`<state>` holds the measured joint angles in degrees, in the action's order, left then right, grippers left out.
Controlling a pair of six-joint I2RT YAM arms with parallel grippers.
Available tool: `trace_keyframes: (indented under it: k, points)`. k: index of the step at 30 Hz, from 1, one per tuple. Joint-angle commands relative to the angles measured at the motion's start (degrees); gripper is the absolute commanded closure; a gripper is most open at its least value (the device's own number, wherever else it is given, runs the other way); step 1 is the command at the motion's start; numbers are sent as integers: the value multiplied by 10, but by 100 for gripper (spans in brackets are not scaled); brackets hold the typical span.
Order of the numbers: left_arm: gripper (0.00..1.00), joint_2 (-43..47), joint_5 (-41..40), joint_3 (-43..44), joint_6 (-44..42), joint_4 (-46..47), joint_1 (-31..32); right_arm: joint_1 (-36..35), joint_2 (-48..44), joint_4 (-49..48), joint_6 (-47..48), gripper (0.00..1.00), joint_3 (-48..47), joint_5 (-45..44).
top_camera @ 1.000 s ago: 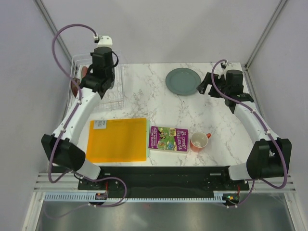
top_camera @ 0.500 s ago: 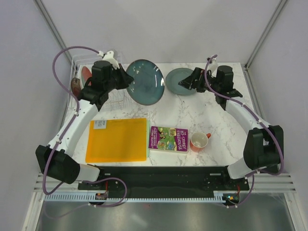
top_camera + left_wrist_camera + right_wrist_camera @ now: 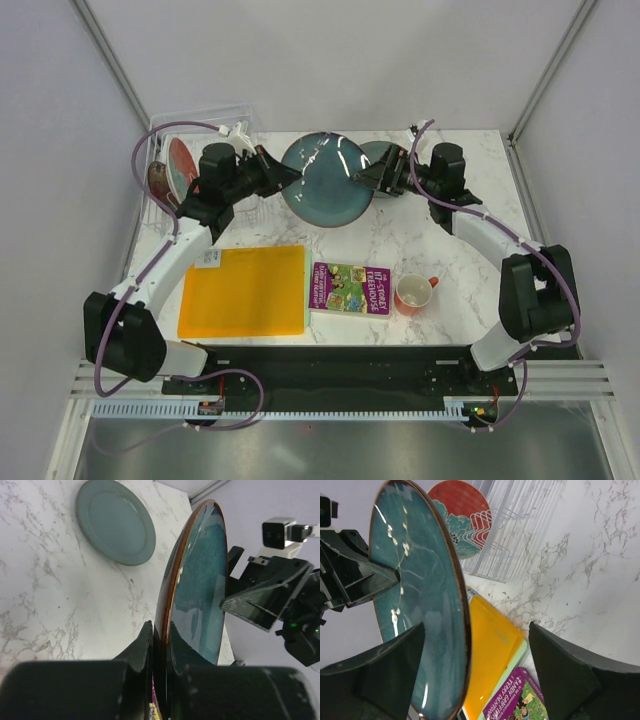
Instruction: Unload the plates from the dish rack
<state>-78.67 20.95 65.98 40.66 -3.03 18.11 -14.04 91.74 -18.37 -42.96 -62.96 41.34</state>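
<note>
My left gripper [image 3: 281, 175] is shut on the rim of the dark speckled teal plate [image 3: 325, 182] and holds it on edge above the table's back middle; the fingers pinch the rim [image 3: 161, 645]. My right gripper [image 3: 364, 180] is open at the plate's opposite side. In the right wrist view the plate's rim [image 3: 462, 630] lies between its spread fingers [image 3: 395, 665], apart from them. The grey-green plate [image 3: 115, 522] lies flat on the table behind. The red plate [image 3: 457, 510] stands in the dish rack [image 3: 205, 125], and another dark plate [image 3: 157, 180] stands at the rack's left edge.
An orange mat [image 3: 245, 290] lies at the front left. A purple book [image 3: 350, 288] and an orange-red mug [image 3: 412, 293] lie front centre. Walls and frame posts close in the back and sides.
My left arm has carried the teal plate out of the rack and rightward to the table's middle. My right arm has swung left to meet the plate's far rim.
</note>
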Motion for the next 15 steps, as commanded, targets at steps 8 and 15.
trace_keyframes:
  k: [8,15]
  points:
    - [98,26,63,-11,85,195,-2,-10,-2,-120,-61,100,21,55]
    - [27,47,-9,-1,-51,56,-2,17,-26,69,71,100,-52,-91]
